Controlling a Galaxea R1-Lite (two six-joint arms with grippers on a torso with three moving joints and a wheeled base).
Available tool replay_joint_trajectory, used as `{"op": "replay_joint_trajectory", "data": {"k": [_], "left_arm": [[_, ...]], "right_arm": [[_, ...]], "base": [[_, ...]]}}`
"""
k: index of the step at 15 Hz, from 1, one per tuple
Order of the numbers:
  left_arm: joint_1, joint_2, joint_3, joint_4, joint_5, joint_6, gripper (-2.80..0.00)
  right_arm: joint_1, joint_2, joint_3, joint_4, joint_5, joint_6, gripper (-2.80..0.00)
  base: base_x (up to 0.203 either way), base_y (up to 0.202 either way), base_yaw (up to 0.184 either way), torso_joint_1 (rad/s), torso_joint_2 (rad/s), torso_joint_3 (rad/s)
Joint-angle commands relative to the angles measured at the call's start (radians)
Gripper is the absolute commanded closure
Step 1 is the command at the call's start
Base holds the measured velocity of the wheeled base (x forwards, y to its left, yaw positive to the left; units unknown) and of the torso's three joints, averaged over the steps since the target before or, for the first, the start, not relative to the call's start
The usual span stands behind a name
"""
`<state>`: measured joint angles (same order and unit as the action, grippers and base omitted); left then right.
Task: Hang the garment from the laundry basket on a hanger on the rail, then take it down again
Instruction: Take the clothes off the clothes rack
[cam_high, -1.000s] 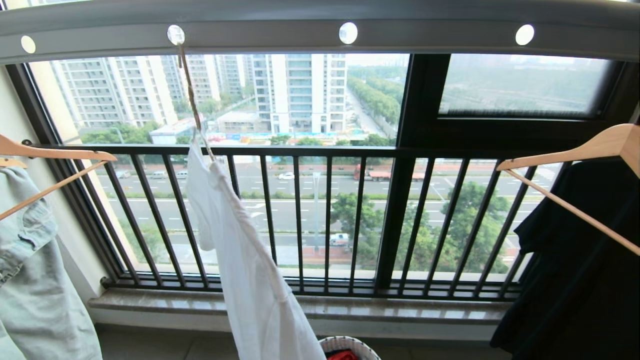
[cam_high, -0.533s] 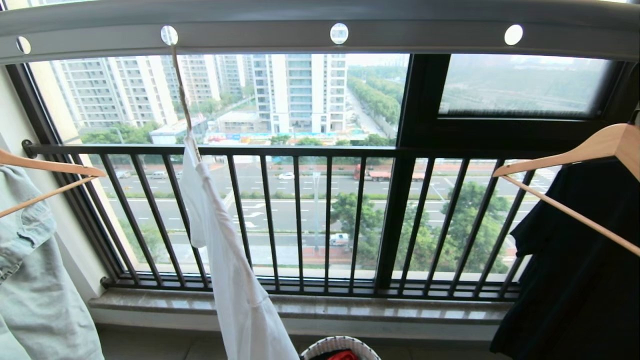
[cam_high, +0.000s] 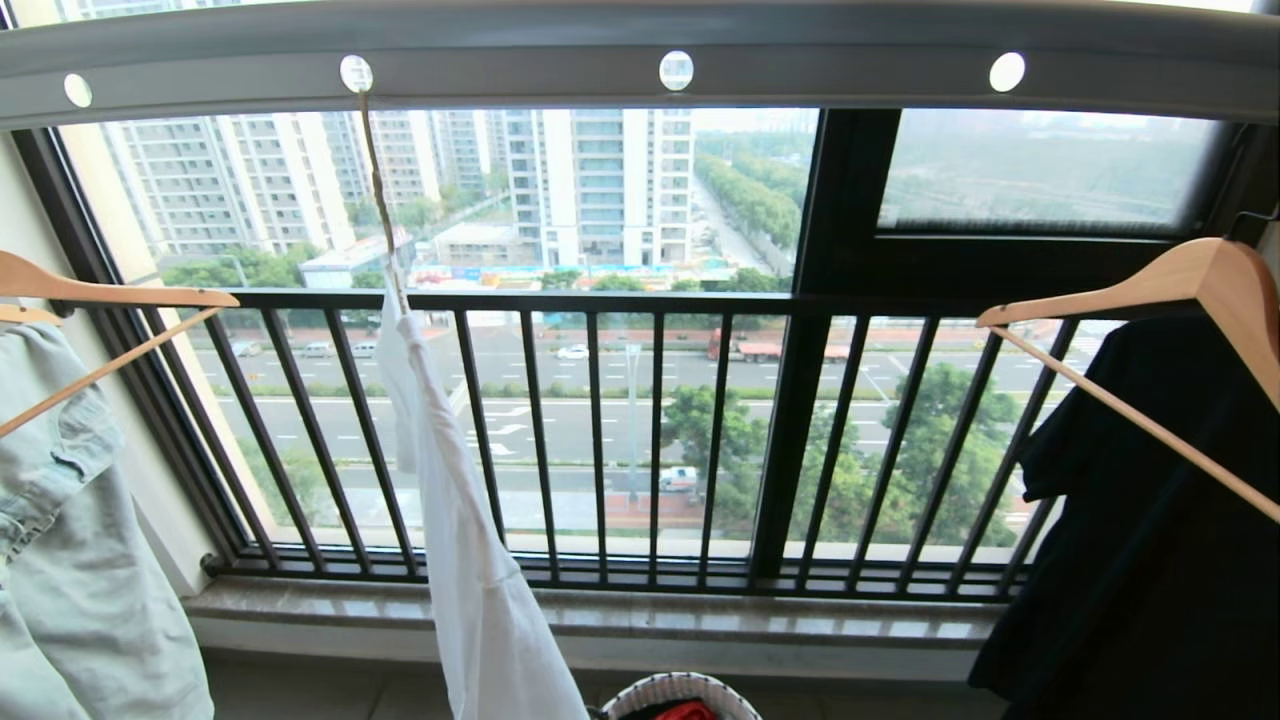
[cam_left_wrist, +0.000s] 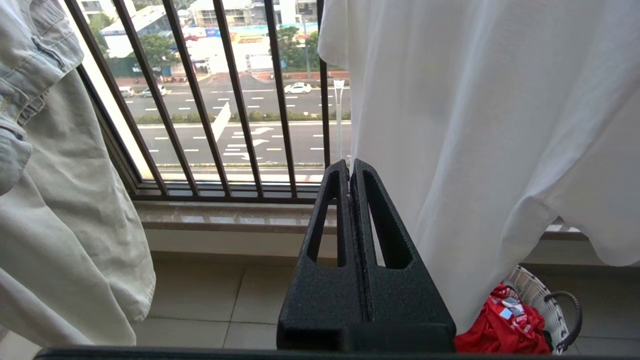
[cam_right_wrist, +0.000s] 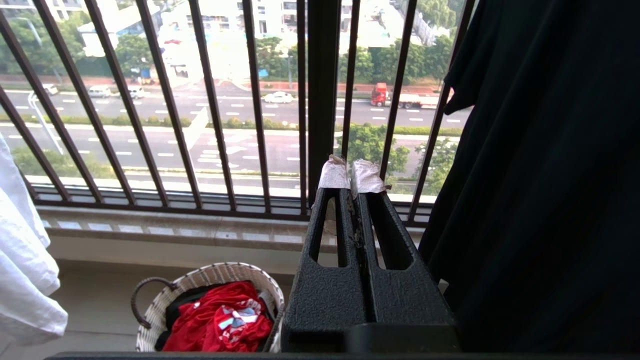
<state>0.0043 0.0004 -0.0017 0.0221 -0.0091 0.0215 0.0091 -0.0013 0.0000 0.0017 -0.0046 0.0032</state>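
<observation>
Since the earlier frames the garment (cam_high: 470, 560) has swung slightly, its lower part now hanging narrower and further to the left in the head view. It hangs on the hanger (cam_high: 378, 190), whose long hook passes through a round hole in the rail (cam_high: 640, 45) overhead. Below it, on the floor, stands the laundry basket (cam_right_wrist: 200, 280), holding red cloth (cam_right_wrist: 220, 315). At the left, a pale green denim garment (cam_high: 70, 560) hangs on a wooden hanger (cam_high: 110, 295); at the right, a black garment (cam_high: 1160, 560) hangs under another wooden hanger (cam_high: 1150, 290). Behind them stands the black window railing (cam_high: 620, 300). Neither arm shows in the head view. Left gripper (cam_left_wrist: 349, 165): fingers pressed together, empty, just beside the white cloth. Right gripper (cam_right_wrist: 351, 175): fingers pressed together, empty, tips wrapped in pale tape.
</observation>
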Motion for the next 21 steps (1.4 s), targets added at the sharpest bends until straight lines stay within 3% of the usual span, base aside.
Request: {"op": "replay_joint_trajectory", "data": {"k": [1, 12, 15, 21], "left_arm": [[0.0, 0.0, 0.0, -0.001, 0.003, -0.002, 0.0], [0.0, 0.0, -0.004, -0.001, 0.012, -0.004, 0.0], [-0.003, 0.018, -0.106, 0.007, 0.009, -0.012, 0.0], [-0.004, 0.391, -0.383, 0.008, 0.002, -0.013, 0.0]], "right_arm": [[0.0, 0.001, 0.001, 0.0, 0.0, 0.0, 0.0], [0.0, 0.001, 0.0, 0.0, 0.0, 0.0, 0.0], [0.0, 0.001, 0.001, 0.0, 0.0, 0.0, 0.0], [0.0, 0.001, 0.001, 0.0, 0.0, 0.0, 0.0]], "base": [[0.0, 0.0, 0.0, 0.0, 0.0, 0.0], [0.0, 0.0, 0.0, 0.0, 0.0, 0.0], [0.0, 0.0, 0.0, 0.0, 0.0, 0.0], [0.0, 0.0, 0.0, 0.0, 0.0, 0.0]]}}
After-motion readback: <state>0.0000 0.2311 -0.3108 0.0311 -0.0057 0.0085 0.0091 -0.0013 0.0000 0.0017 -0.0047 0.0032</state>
